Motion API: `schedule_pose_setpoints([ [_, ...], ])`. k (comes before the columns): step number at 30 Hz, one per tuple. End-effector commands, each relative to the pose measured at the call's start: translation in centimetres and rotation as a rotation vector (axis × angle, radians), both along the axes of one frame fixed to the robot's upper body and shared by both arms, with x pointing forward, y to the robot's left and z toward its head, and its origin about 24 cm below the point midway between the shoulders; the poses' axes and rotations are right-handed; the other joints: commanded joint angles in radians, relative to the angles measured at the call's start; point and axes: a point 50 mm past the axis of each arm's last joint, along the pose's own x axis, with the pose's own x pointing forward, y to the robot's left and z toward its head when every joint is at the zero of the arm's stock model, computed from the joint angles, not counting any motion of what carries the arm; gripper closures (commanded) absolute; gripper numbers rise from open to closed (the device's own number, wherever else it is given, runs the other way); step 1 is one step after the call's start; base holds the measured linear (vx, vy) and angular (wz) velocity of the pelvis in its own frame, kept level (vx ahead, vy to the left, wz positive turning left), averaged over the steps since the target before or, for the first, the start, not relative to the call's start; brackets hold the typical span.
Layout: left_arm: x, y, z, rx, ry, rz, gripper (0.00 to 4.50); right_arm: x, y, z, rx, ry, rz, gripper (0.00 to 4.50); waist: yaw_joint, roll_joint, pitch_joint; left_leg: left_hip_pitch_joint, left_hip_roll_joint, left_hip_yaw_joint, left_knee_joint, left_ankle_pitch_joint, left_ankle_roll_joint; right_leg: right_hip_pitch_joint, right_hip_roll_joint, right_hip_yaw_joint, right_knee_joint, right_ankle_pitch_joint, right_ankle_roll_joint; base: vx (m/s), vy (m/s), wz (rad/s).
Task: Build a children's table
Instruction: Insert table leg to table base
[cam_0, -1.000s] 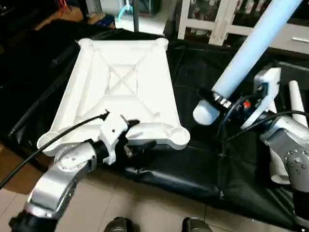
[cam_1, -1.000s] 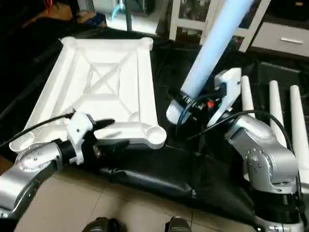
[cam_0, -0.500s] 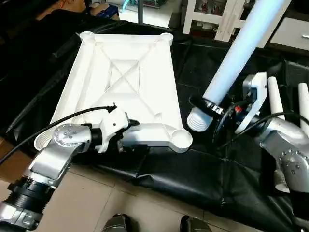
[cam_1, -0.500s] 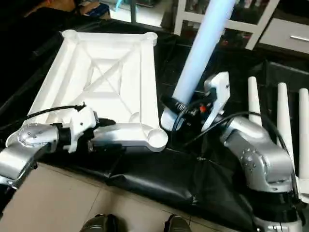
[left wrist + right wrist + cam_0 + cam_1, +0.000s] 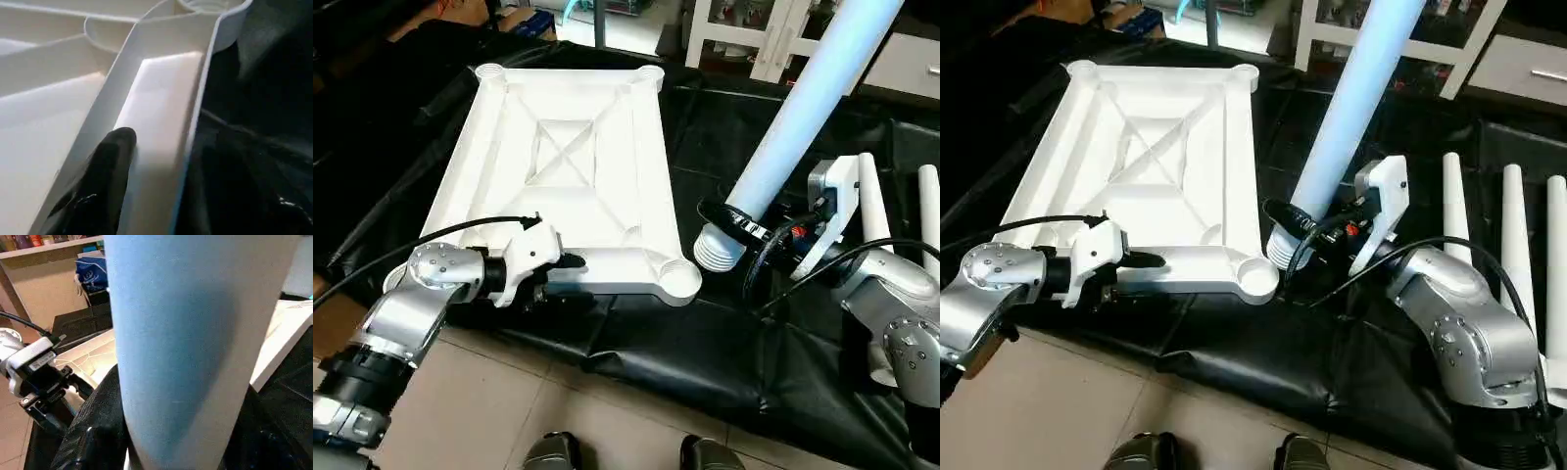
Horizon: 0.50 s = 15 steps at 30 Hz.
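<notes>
Left arm: silver forearm reaching in from the lower left, wrist turned inward, a black cable arching over it. Left pincer (image 5: 570, 262): one black finger (image 5: 105, 171) above the near edge of the table top (image 5: 563, 157), the other below it. Right arm: silver forearm bent in from the lower right. Right pincer (image 5: 1317, 227): fingers clamped around the tilted leg (image 5: 803, 108) near its ribbed end.

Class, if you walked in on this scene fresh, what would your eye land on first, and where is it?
The long pale tube leg held by the right gripper, rising slantwise, its ribbed end beside the nearest corner socket. Then the white table top, ribbed underside up on the black sheet, with the left gripper at its near rim.
</notes>
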Motion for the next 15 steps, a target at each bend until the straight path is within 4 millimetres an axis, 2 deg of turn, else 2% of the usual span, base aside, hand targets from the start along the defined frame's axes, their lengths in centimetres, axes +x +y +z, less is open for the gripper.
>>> schedule_pose_setpoints([
  [1, 0.23, -0.14, 0.02, 0.024, -0.01, -0.018, 1.88, -0.38, 0.19, 0.35, 0.004, -0.014, 0.007, 2.59, 0.003, 0.011, -0.075, 0.04, 0.019, 0.004, -0.084, -0.161, 0.017, 0.044, 0.003, -0.004, -0.038, -0.031, -0.261, 0.0, 0.0, 0.0],
  [2, 0.35, -0.08, 0.02, 0.03, -0.015, -0.015, 1.88, -0.4, 0.22, 0.36, 0.003, -0.014, 0.008, 2.59, 0.003, 0.011, -0.074, 0.04, 0.019, 0.005, -0.084, -0.161, 0.018, 0.044, 0.003, -0.004, -0.039, -0.031, -0.26, 0.0, 0.0, 0.0],
  [4, 0.43, 0.02, 0.02, 0.035, -0.017, -0.012, 2.26, -0.44, 0.26, 0.35, 0.002, -0.014, 0.01, 2.59, 0.004, 0.009, -0.075, 0.039, 0.019, 0.005, -0.084, -0.159, 0.019, 0.045, 0.002, -0.004, -0.039, -0.03, -0.262, 0.0, 0.0, 0.0],
  [8, 0.47, 0.17, -0.07, 0.044, -0.013, -0.021, 2.55, -0.48, 0.29, 0.27, -0.005, -0.013, 0.012, 2.59, 0.005, 0.009, -0.074, 0.04, 0.02, 0.006, -0.086, -0.173, 0.017, 0.044, 0.001, -0.003, -0.041, -0.054, -0.262, 0.0, 0.0, 0.0],
  [12, 0.27, 0.39, -0.43, 0.076, 0.008, -0.041, 2.77, -0.4, 0.32, 0.27, -0.011, -0.014, 0.014, 2.59, 0.005, 0.008, -0.071, 0.039, 0.022, 0.005, -0.09, -0.207, 0.006, 0.041, -0.001, -0.002, -0.046, -0.102, -0.248, 0.0, 0.0, 0.0],
  [15, 0.22, 0.44, -0.54, 0.087, 0.011, -0.046, 3.12, -0.38, 0.3, 0.28, -0.011, -0.013, 0.015, 2.59, 0.004, 0.007, -0.072, 0.039, 0.022, 0.005, -0.09, -0.202, 0.004, 0.041, -0.001, -0.001, -0.045, -0.099, -0.243, 0.0, 0.0, 0.0],
])
